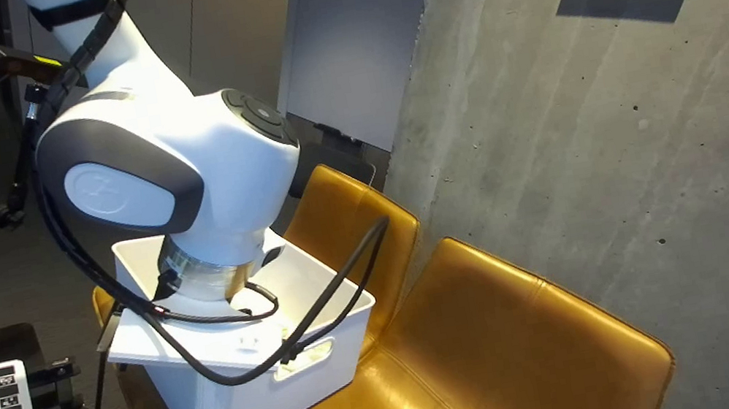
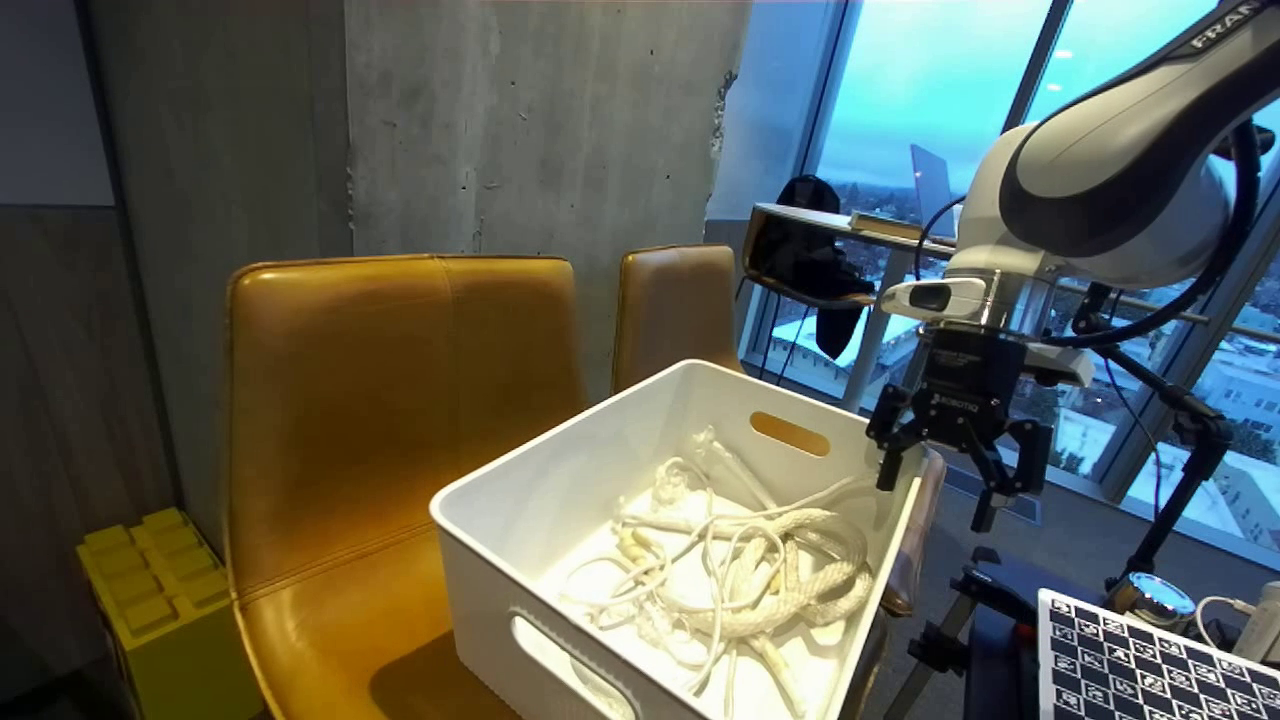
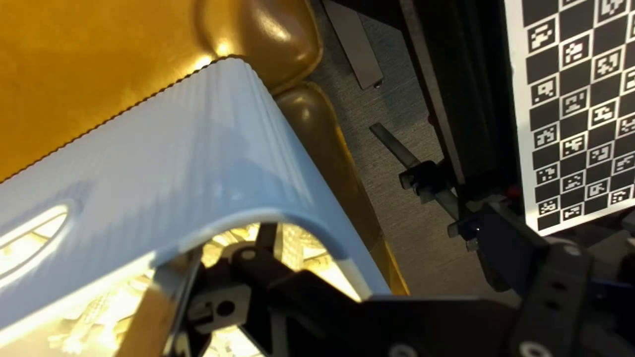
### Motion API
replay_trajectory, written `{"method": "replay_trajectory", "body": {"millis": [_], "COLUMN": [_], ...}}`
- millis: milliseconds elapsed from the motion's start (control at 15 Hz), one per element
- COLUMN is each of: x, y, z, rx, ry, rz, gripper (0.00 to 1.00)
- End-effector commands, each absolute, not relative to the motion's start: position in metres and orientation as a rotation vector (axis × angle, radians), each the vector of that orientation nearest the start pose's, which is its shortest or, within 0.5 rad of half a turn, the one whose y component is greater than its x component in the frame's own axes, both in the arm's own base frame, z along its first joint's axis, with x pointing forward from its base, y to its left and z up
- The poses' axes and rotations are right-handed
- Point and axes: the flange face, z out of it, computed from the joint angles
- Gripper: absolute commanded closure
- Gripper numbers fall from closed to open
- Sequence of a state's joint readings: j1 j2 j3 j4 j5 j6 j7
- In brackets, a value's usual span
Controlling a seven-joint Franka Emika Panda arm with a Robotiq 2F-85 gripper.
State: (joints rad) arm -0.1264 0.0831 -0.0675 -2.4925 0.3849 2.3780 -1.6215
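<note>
Nearest in an exterior view, the white bin holds tangled rope; the gripper, fingers spread and empty, hangs at the bin's corner. Sideways drift could catch a finger on the rim, tipping it.

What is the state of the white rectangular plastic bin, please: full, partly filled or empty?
Partly filled: in an exterior view, tangled off-white ropes lie inside the white plastic bin, well below its rim.
</note>
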Motion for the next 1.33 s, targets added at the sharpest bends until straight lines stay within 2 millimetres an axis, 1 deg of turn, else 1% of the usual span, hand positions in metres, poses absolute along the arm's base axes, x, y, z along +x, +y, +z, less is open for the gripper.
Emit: {"method": "replay_trajectory", "body": {"millis": [0,333,600,733,1133,1267], "x": [0.437,0.438,0.437,0.437,0.436,0.435], "y": [-0.103,-0.106,-0.108,-0.115,-0.147,-0.152], "z": [0.244,0.254,0.268,0.276,0.297,0.309], "rx": [-2.454,-2.463,-2.470,-2.483,-2.537,-2.537], "ry": [-1.509,-1.492,-1.509,-1.514,-1.511,-1.506], "rz": [-0.089,-0.108,-0.138,-0.155,-0.187,-0.202], "gripper": [0.00,0.00,0.00,0.00,0.00,0.00]}}
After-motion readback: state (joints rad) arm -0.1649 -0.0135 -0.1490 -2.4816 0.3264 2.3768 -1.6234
